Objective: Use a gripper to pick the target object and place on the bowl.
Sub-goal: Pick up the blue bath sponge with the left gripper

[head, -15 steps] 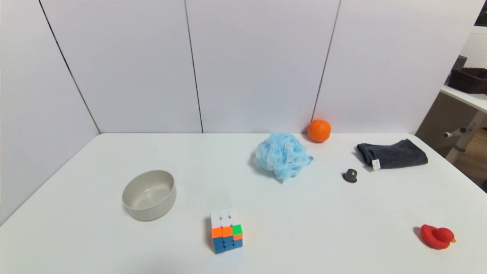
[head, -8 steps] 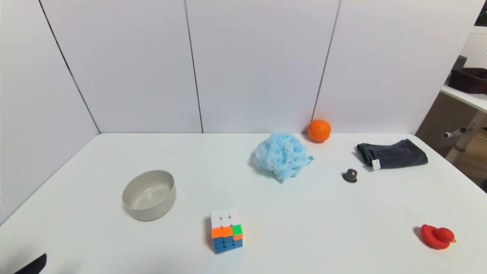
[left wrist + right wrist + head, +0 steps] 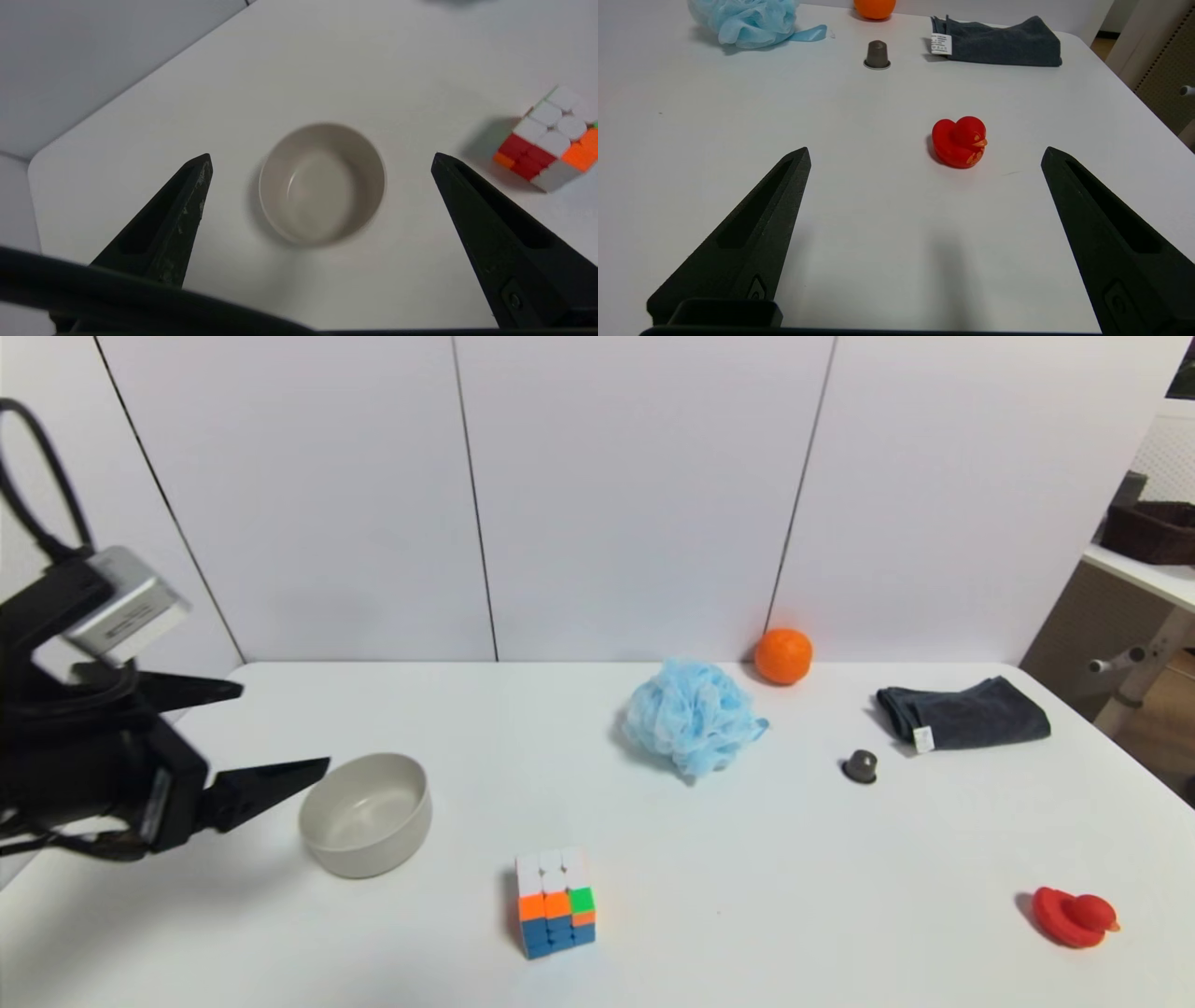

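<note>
Pouf (image 3: 693,716) first: the light blue mesh ball sits untouched toward the back of the table (image 3: 766,859), just in front of the orange ball (image 3: 782,656) and well apart from the bowl (image 3: 366,813). What has changed is on our left side — a second ago no arm showed in the head view, half a second ago only a dark corner at the lower edge, and now the left gripper (image 3: 276,735) has swung up into view, hovering just beside the bowl with its jaws spread wide and nothing between them. In its wrist view the empty bowl lies between the two fingers, with the puzzle cube (image 3: 555,902) off to one side. Our right gripper (image 3: 924,158) waits low over the near right of the table, jaws also apart, facing the red duck (image 3: 959,141). We judge the reach has only begun; the left gripper would have to cross past the bowl to the pouf — nothing is grasped yet.
</note>
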